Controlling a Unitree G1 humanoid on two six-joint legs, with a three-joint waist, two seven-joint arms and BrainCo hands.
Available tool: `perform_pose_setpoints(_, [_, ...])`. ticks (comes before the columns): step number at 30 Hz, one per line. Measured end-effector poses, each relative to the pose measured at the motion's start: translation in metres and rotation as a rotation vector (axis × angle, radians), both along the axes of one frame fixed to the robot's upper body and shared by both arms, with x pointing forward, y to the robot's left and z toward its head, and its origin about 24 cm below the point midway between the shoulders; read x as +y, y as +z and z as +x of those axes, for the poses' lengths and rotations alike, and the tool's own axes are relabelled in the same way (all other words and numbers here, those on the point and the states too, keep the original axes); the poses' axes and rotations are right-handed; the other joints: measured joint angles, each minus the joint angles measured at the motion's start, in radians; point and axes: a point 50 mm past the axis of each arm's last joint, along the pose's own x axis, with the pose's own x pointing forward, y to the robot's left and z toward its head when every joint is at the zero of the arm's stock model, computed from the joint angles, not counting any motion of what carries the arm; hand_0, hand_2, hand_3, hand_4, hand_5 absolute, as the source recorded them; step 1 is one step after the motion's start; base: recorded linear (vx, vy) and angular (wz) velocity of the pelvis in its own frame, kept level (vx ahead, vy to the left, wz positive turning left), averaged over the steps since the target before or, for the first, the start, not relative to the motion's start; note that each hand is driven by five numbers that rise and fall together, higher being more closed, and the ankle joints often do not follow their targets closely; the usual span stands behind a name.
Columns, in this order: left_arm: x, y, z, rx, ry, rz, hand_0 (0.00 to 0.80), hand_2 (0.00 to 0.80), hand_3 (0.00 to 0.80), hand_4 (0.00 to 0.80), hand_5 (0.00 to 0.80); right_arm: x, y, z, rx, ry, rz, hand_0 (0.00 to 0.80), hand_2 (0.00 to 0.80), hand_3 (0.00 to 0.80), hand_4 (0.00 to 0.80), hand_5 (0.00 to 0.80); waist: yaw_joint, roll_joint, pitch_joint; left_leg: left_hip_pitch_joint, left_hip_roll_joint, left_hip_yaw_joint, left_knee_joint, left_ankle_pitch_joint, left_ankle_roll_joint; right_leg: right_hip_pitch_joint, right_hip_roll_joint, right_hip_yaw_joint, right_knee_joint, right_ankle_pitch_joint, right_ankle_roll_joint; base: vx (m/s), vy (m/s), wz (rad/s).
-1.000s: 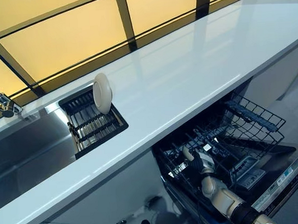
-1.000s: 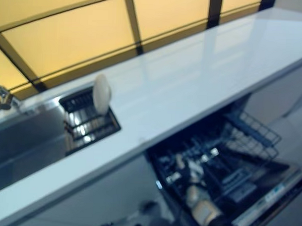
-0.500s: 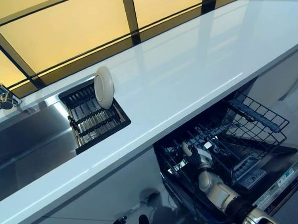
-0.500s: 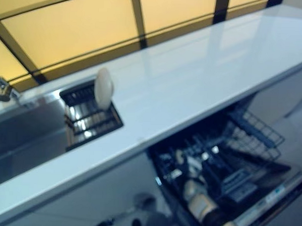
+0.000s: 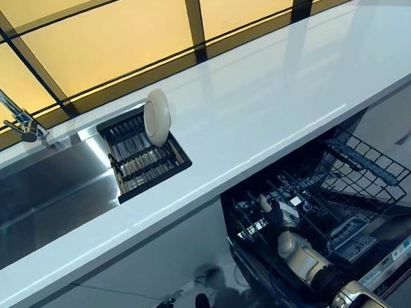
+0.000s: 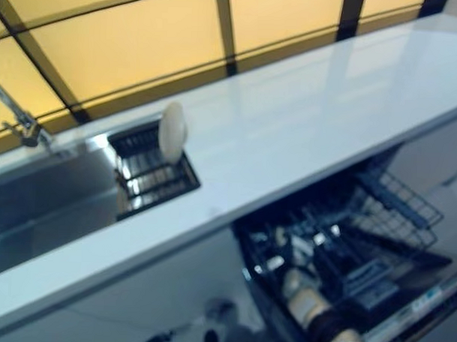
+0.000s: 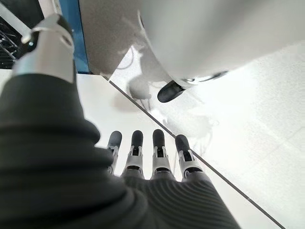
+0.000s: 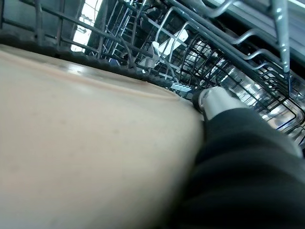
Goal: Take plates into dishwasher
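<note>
A cream plate [image 5: 157, 117] stands on edge in the black drying rack [image 5: 147, 164] set into the sink's right end. Below the counter, the dishwasher's lower wire rack [image 5: 358, 167] is pulled out. My right hand [image 5: 281, 215] is down inside it, shut on a second cream plate [image 8: 86, 143], which fills the right wrist view with my thumb [image 8: 217, 101] over its rim. Only a small pale edge of that plate [image 5: 265, 205] shows in the eye views. My left hand [image 7: 152, 152] hangs low beside the cabinet with straight fingers and holds nothing.
A long white counter [image 5: 271, 88] runs across in front of the yellow windows. The steel sink [image 5: 42, 197] and its tap [image 5: 14, 112] lie at the left. The open dishwasher door [image 5: 397, 254] juts out at the lower right.
The camera has shifted, so the whole scene sits further right in the picture. My right hand stays in the dishwasher rack with the plate, hardly moved.
</note>
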Motion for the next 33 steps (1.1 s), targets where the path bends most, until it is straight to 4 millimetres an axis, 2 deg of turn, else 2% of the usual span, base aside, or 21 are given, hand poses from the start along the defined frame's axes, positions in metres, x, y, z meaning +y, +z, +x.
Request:
perform_pose_setpoints(11, [0.0,-0.001,-0.003,0.007,-0.007,0.002,0.0,0.0,0.0,0.0,0.0,-0.008,-0.002,0.003,0.035,-0.033,-0.007,0.8,0.8,0.8,0.8,0.8,0.003,0.004,-0.001,0.0,0.001,-0.019,0.013,0.001,0.001,-0.015,-0.009,-0.007,0.078,-0.04,-0.003,0.034,-0.008,0.06])
perform_pose_setpoints(17, [-0.001,-0.002,-0.006,0.011,-0.017,0.003,0.0,0.0,0.0,0.0,0.0,-0.013,-0.002,0.006,0.05,-0.053,-0.02,0.8,0.8,0.8,0.8,0.8,0.005,0.015,0.0,-0.001,-0.003,-0.025,0.024,0.001,0.001,-0.037,-0.029,-0.008,0.144,-0.074,-0.002,0.012,0.026,0.04])
perform_pose_setpoints(23, [-0.001,-0.003,-0.008,0.007,-0.036,0.005,0.0,0.0,0.0,0.0,0.0,-0.026,0.009,0.013,0.027,-0.071,-0.046,0.8,0.8,0.8,0.8,0.8,0.003,0.057,0.011,-0.019,-0.012,-0.031,0.038,-0.003,-0.004,-0.09,-0.065,-0.008,0.265,-0.124,-0.008,0.004,0.025,0.06])
perform_pose_setpoints(27, [0.002,-0.002,-0.007,-0.005,-0.027,0.008,0.0,0.0,0.0,0.0,0.0,-0.032,0.014,0.016,0.017,-0.076,-0.061,0.8,0.8,0.8,0.8,0.8,0.005,0.062,0.019,-0.045,-0.018,-0.04,0.062,-0.006,0.0,-0.137,-0.088,-0.006,0.348,-0.155,-0.011,-0.036,0.018,0.08])
perform_pose_setpoints(33, [0.002,0.0,-0.003,-0.03,-0.022,0.009,0.0,0.0,0.0,0.0,0.0,-0.037,0.033,0.027,-0.041,-0.067,-0.079,0.8,0.8,0.8,0.8,0.8,0.005,0.07,0.057,-0.092,-0.014,-0.042,0.098,-0.008,-0.001,-0.206,-0.112,0.0,0.459,-0.193,-0.034,-0.044,0.004,0.07])
